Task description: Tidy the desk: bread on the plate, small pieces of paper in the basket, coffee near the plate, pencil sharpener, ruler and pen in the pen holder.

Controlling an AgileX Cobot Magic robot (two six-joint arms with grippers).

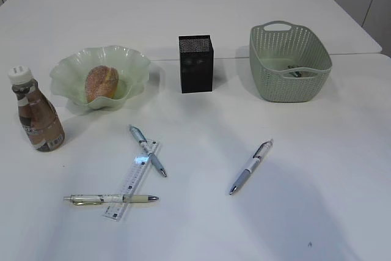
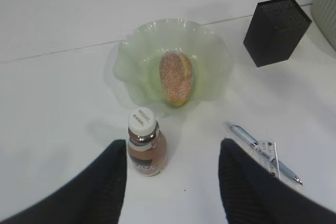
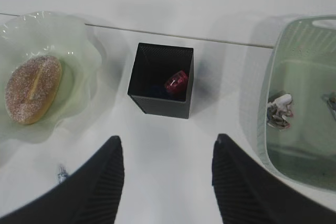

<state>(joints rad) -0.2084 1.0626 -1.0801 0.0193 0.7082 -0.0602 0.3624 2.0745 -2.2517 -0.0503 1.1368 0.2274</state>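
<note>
- Our left gripper (image 2: pixel 173 182) hangs with its jaws apart and empty; the coffee (image 2: pixel 147 142) stands upright between and just ahead of its fingers, with the plate (image 2: pixel 210 51) and its bread (image 2: pixel 176 77) beyond.
- Our right gripper (image 3: pixel 165 182) is likewise spread and holds nothing; the pen holder (image 3: pixel 160 103) sits just ahead, a red pencil sharpener (image 3: pixel 176 82) inside, and the basket (image 3: pixel 265 129) with paper scraps (image 3: pixel 278 111) lies to its right.
- We judge bread, paper, sharpener and coffee settled; pens and ruler remain.
- The ruler (image 1: pixel 133 180) lies flat under two crossing pens (image 1: pixel 147 150), a third pen (image 1: pixel 251 166) apart; next we must come back and pinch one.
</note>
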